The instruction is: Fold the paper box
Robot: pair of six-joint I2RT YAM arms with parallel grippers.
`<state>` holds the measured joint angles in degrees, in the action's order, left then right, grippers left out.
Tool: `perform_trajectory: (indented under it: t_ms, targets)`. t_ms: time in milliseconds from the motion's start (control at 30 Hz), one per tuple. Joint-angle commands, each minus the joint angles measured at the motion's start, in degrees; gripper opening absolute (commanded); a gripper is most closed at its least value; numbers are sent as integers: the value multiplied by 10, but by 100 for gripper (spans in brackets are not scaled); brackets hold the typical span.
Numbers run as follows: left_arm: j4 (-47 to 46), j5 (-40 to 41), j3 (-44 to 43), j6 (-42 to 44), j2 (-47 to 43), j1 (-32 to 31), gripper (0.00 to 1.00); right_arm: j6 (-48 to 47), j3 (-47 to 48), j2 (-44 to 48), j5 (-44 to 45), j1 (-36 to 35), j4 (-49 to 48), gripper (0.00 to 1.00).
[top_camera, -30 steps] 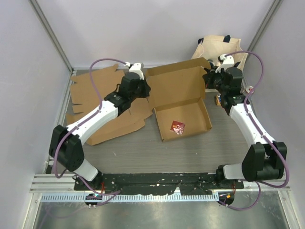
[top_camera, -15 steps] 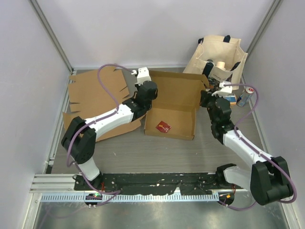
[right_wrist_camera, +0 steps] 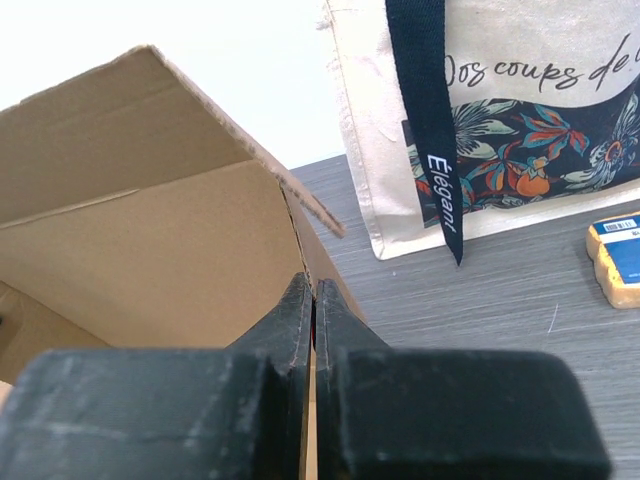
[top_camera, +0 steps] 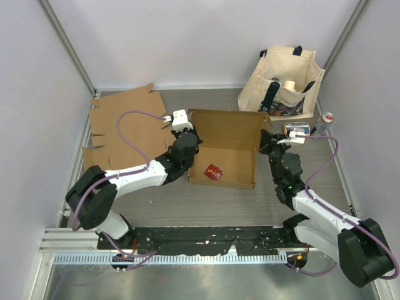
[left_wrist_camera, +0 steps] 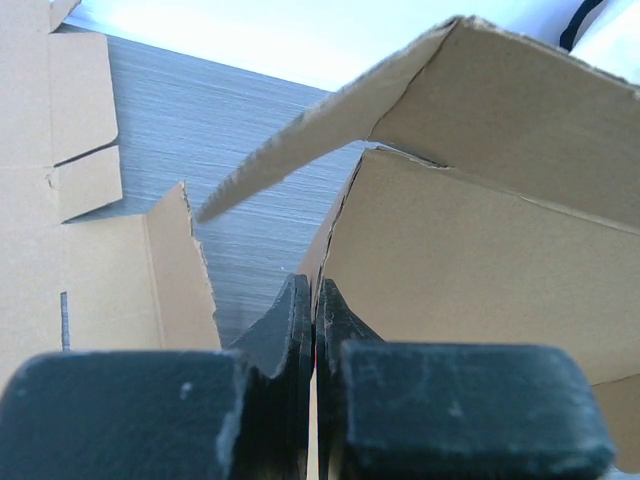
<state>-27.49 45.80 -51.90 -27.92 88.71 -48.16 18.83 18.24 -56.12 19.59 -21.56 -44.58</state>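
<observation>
Since 1 s ago: paper box [top_camera: 228, 134] has been drawn toward the near edge and squared up; both arms have folded back toward their bases, so the tote bag [top_camera: 282, 81] now shows in full.

Box: sits mid-table [top_camera: 156, 200] between the two arms. Tray lies flat with its back panel raised at the far side. A small red item [top_camera: 214, 171] lies inside on the tray floor.

L gripper [left_wrist_camera: 315, 320]: at the box's left side wall, fingers pressed together w/ a thin strip of cardboard pinched between them. A loose flap slants overhead in the left wrist view.

R gripper [right_wrist_camera: 314, 310]: at the box's right side wall, likewise clamped on the cardboard edge, w/ a corner flap rising just above it.

Surroundings: flat cardboard blanks [top_camera: 125, 125] lie at far left, partly under the L arm. The bag stands at far right. A can [top_camera: 325, 122] and a yellow-and-blue packet [top_camera: 299, 129] are just in front of the bag, near the R wrist.
</observation>
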Motion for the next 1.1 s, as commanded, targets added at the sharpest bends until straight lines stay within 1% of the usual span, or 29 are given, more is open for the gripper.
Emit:
perform_trajectory:
  t_ms: [0, 33, 167, 267, 367, 533, 667, 767, 800, 833, 900, 933, 967, 1000, 1033, 1067]
  targets:
    - [-52, 40, 43, -24, -39, -4, 0, 20, -19, 36, 100, -28, -16, 1]
    - [-60, 41, 50, -25, -42, -8, 0, 32, -21, 37, 124, -37, -15, 1]
    - [-71, 25, 80, -21, -58, -11, 0, 88, 15, 37, 196, -62, 81, 1]
    - [-87, 12, 108, -19, -79, -11, 0, 136, 21, 35, 254, -92, 107, 1]
    - [-113, -7, 137, -15, -88, -10, 0, 144, 12, 22, 300, -121, 113, 1]
    - [-105, -28, 160, -39, -90, -10, 0, 178, -1, 34, 353, -160, 163, 1]
    - [-118, -28, 180, -42, -94, -11, 0, 157, -26, 29, 353, -189, 148, 1]
    - [-134, -36, 201, -40, -99, -10, 0, 154, -51, 36, 350, -206, 155, 2]
    - [-137, -42, 207, -40, -103, -11, 0, 158, -57, 43, 343, -208, 164, 4]
    - [-142, -47, 218, -37, -105, -11, 0, 161, -56, 56, 313, -210, 176, 9]
    - [-154, -46, 228, -32, -107, -11, 0, 173, -32, 77, 283, -211, 254, 15]
    - [-157, -47, 237, -28, -107, -11, 0, 191, -20, 98, 268, -211, 292, 23]
    - [-164, -48, 240, -23, -107, -11, 0, 215, 14, 106, 247, -212, 381, 27]
    - [-166, -50, 244, -13, -108, -11, 0, 239, 38, 111, 237, -212, 441, 31]
    - [-167, -52, 247, -10, -109, -11, 0, 261, 60, 119, 223, -211, 548, 37]
    - [-167, -53, 247, -7, -109, -11, 0, 299, 97, 123, 177, -212, 591, 39]
